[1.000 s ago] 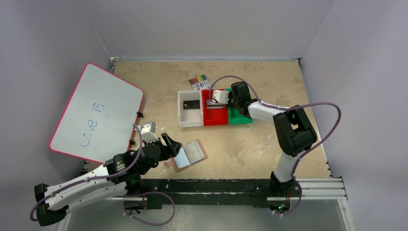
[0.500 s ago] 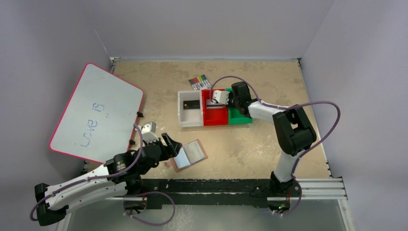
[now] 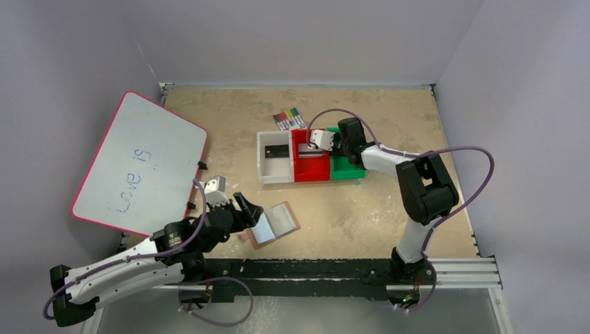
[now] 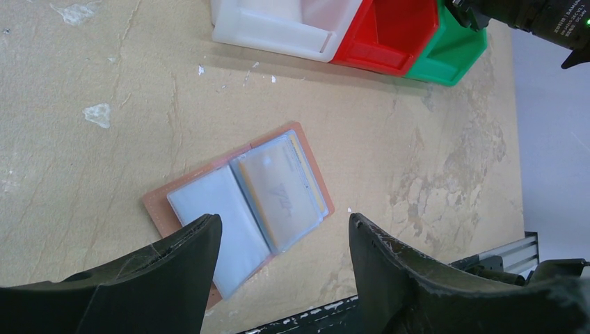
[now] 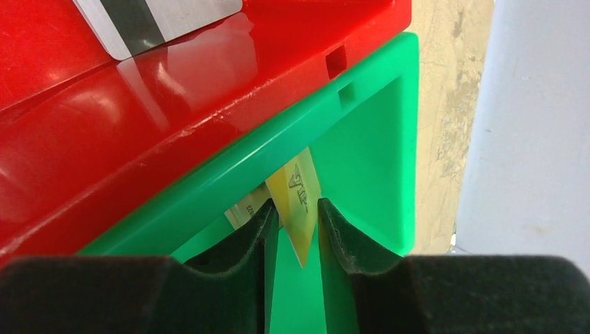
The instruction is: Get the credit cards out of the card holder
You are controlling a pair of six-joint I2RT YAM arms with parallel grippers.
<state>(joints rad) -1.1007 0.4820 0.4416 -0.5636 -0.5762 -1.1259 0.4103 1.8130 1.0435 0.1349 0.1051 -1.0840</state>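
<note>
Where the right gripper (image 5: 298, 209) tips down over the green bin (image 5: 362, 139), its black fingers (image 5: 243, 243) stand only a narrow way apart. A gold credit card (image 5: 298, 191) leans in the gap, its printed face turned partly up and its lower corner pointing into the bin. Green shows between the pads below that corner, so the jaws are parted rather than clamped. Whether a pad touches the card cannot be told. A paler card edge (image 5: 245, 207) shows just left of the gold one under the bin's rim.

Next to it in the red bin (image 5: 104, 160) lies a silver-grey card with a dark stripe (image 5: 153, 17). In the white bin (image 3: 273, 174) lies a black card (image 3: 276, 150). The three bins sit touching in a row mid-table, with a pack of coloured markers (image 3: 288, 118) just behind them.

Across the table, the left gripper (image 4: 282, 223) hangs with its jaws spread wide and nothing between them. It hovers above the near edge of the card holder (image 4: 309, 156).

The holder lies open and flat near the front edge of the table (image 3: 362, 209), well apart from the bins. It has a tan-brown border and two clear pockets. One pocket looks pale grey-blue, and the other shows a gold-edged card (image 4: 282, 195) inside. A red-rimmed whiteboard (image 3: 139, 163) leans at the far left.
</note>
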